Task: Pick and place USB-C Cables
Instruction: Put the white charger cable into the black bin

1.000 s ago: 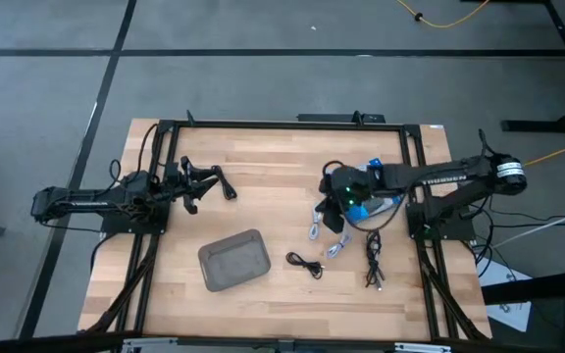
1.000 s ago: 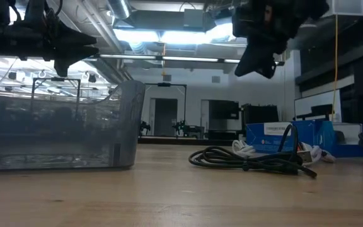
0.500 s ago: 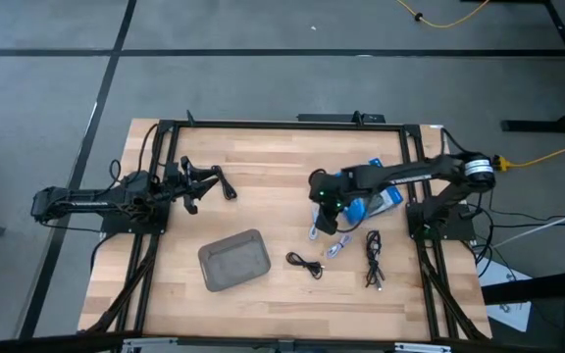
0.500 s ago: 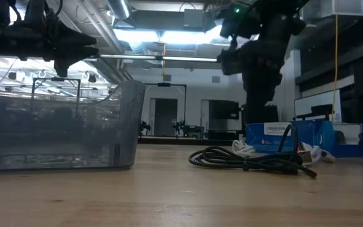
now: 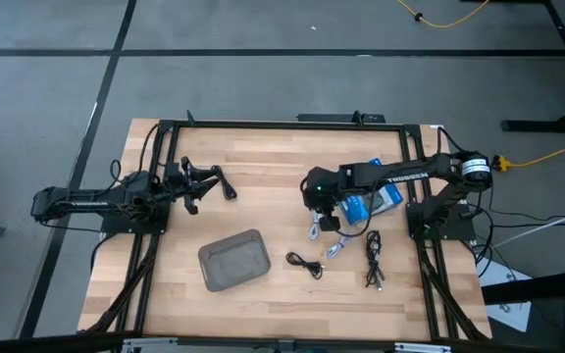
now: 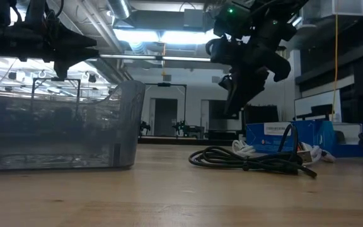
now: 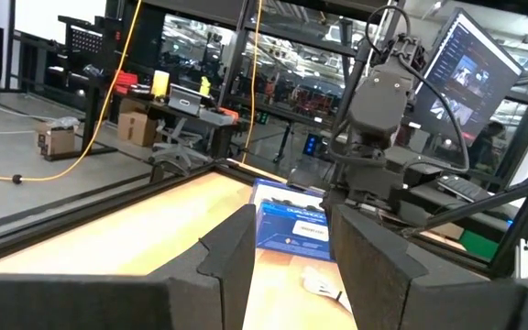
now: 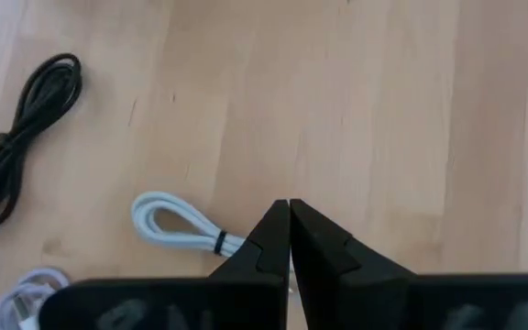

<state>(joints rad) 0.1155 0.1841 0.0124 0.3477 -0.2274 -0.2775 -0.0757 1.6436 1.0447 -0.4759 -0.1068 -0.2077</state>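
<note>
In the high view, two white USB-C cables (image 5: 316, 232) (image 5: 337, 248) and three black ones (image 5: 305, 263) (image 5: 374, 261) lie flat on the wooden table. My right gripper (image 5: 323, 210) hovers shut above the white ones, well off the table in the low view (image 6: 228, 111). The right wrist view shows its shut tips (image 8: 289, 205) over bare wood, beside a white cable loop (image 8: 176, 223) and a black cable (image 8: 26, 137). My left gripper (image 5: 207, 181) waits open at the table's left (image 7: 291, 234). A black cable (image 6: 251, 161) lies in front in the low view.
A grey tray (image 5: 233, 260) (image 6: 55, 126) sits at the near middle-left of the table. A blue packet (image 5: 369, 204) (image 6: 295, 135) (image 7: 291, 225) lies under the right arm, right of the white cables. Bare wood spreads between tray and cables and across the far side.
My right gripper has moved toward the table's left, from over the blue packet to above the white cables. It has come down some way in the low view and turned about. The cables, tray and left arm have stayed where they were.
</note>
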